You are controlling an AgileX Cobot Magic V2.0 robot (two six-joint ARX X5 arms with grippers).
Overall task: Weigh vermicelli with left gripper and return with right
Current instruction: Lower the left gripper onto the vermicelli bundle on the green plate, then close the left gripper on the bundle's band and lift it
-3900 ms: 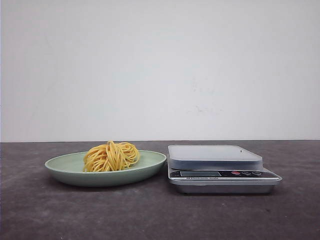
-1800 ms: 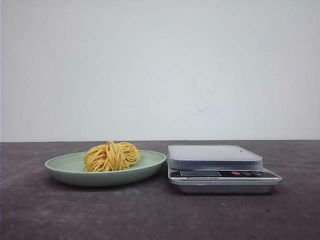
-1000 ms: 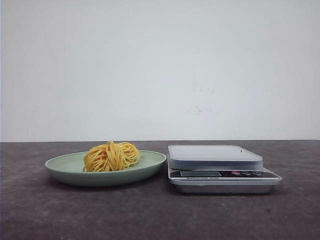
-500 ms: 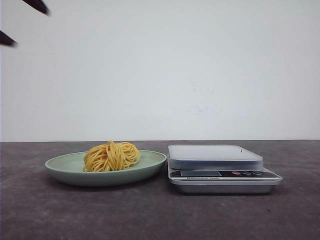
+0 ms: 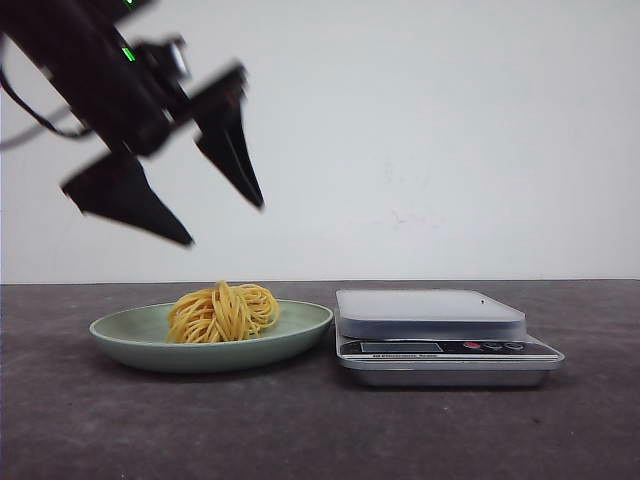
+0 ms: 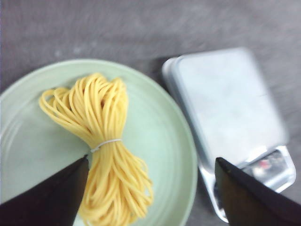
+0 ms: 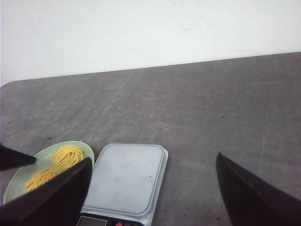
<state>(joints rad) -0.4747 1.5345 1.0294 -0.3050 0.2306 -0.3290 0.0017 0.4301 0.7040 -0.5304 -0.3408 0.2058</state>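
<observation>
A bundle of yellow vermicelli (image 5: 222,312) tied with a thin band lies on a pale green plate (image 5: 120,340) at the left. A silver kitchen scale (image 5: 430,312) stands to the plate's right, its platform bare. My left gripper (image 5: 225,222) is open and empty, hanging above the vermicelli, fingers spread and pointing down. In the left wrist view the vermicelli (image 6: 106,155) lies between the spread fingers (image 6: 51,197) with the scale (image 6: 225,113) beside. My right gripper (image 7: 153,193) is open and empty, high above the scale (image 7: 124,176); it is out of the front view.
The dark grey table (image 5: 320,430) runs to a white back wall. In the right wrist view the plate (image 7: 21,175) shows to the scale's side, and the left gripper's fingertip (image 7: 16,157) pokes in at the frame edge.
My left gripper has come into the front view from the upper left and moved right to hang open over the plate. Vermicelli, plate and scale have not moved.
</observation>
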